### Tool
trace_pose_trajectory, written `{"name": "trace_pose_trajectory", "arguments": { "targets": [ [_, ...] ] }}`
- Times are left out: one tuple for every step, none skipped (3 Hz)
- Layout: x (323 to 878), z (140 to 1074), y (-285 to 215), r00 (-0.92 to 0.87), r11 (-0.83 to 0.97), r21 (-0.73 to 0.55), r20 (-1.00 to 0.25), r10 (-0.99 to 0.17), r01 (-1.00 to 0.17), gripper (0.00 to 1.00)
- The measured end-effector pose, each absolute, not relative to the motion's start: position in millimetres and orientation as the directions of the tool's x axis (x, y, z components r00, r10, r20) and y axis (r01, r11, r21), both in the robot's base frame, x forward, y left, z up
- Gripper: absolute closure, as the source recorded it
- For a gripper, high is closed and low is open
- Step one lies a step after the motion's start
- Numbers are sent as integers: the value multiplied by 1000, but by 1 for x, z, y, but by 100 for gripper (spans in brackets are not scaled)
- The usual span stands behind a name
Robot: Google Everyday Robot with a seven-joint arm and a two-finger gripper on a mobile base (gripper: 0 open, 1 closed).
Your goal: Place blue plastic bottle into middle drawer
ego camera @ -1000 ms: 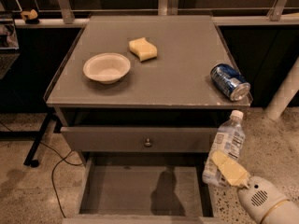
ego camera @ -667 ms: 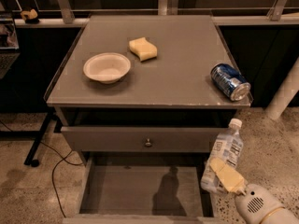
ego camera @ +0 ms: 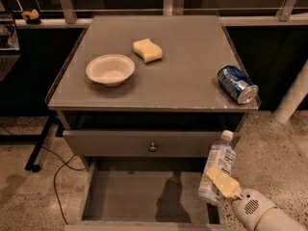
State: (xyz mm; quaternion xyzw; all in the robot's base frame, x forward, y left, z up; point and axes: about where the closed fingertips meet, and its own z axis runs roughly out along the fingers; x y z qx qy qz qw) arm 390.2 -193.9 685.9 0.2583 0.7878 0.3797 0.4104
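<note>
Gripper comes first, nearest to us at the bottom right, with its rounded white wrist running out of the corner. We see its jaws closed on the blue plastic bottle, clamped across the lower body. The bottle hangs off the ground, white cap up and leaning a little to the right, over the right-hand edge of the middle drawer. We cannot tell whether its base is inside the side wall or just outside it. Its label is white with pale-blue print, and we can read no word on it.

The middle drawer stands pulled out, and its flat grey floor carries a dark shadow near the centre. Just behind and above it is the upper drawer front with a small round knob.

Further back, on the desk, a blue can lies on its side at the front right corner; its white markings are unreadable. A pale bowl sits to the left, and a yellow sponge lies just beyond it, apart from it.

Compared with a second ago, we find the bottle and gripper lower and further left, nearer the drawer's right wall. The can, bowl and sponge lie where they were, and the drawer is open as far as before.
</note>
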Motion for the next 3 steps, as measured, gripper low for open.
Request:
{"name": "trace_pose_trajectory", "arguments": {
  "targets": [
    [394,675,-186,-586,577,811,-420,692,100,100],
    [395,671,-184,-597,578,810,-415,686,102,100],
    [395,668,-187,-570,563,817,-406,715,124,100]
  ]
}}
